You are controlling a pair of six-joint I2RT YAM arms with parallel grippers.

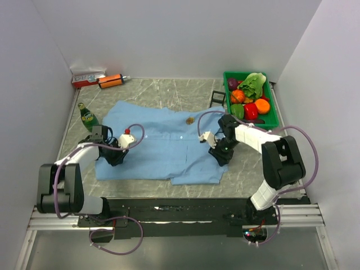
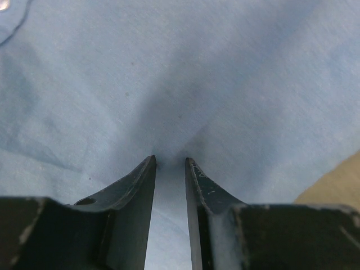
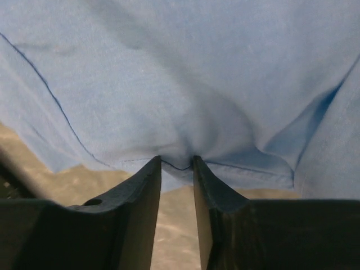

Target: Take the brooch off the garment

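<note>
The garment [image 1: 163, 143], a light blue shirt, lies spread flat across the middle of the table. The brooch [image 1: 190, 120], a tiny brownish-gold ornament, sits on its upper middle part, clear of both grippers. My left gripper [image 1: 115, 156] is down on the shirt's left part; in the left wrist view the cloth [image 2: 180, 73] puckers into the narrow gap at the gripper [image 2: 170, 160]. My right gripper [image 1: 221, 154] is at the shirt's right edge; in the right wrist view the hem [image 3: 180, 112] is between the open fingertips, not yet gripped. The brooch is out of both wrist views.
A green basket [image 1: 274, 121] of vegetables stands at the back right, with a small black object [image 1: 217, 98] beside it. A green bottle [image 1: 87, 117] lies by the shirt's left corner. An orange tube [image 1: 111, 81] and a red-and-white box [image 1: 88, 77] lie at the back left.
</note>
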